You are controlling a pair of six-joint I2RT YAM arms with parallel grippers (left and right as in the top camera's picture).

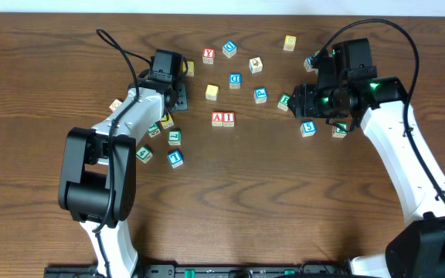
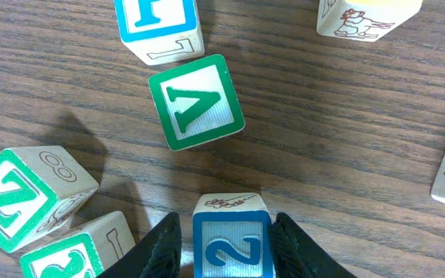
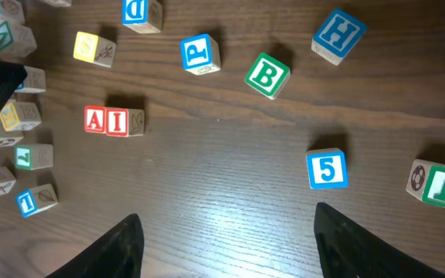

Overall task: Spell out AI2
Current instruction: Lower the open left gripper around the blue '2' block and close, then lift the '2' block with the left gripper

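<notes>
Plainly the left hand (image 2: 229,235) is narrow. Its two black fingers (image 2: 159,247) sit on opposite sides of the small wooden cube with the blue 2 (image 2: 232,251), numeral facing up, and it looks merely flanked rather than gripped. Whether the cube rests on the brown wooden worktop (image 1: 284,216) or is just clear of it, I cannot tell.

Outward from there, toward the right edge, the small wooden cube with the red A (image 1: 217,118) and the small wooden cube with the red I (image 1: 229,118) stand touching near the middle. Their row runs parallel to the near edge, with A on the left. The spot that matters is the bare wood just beside the I, on its right-edge side. From the left hand it lies beyond the pair, so the 2 would have to pass over or round both letters and come down against the I.

The right hand (image 3: 226,251) hovers wide and empty over the right half, about as near to that spot.
</notes>
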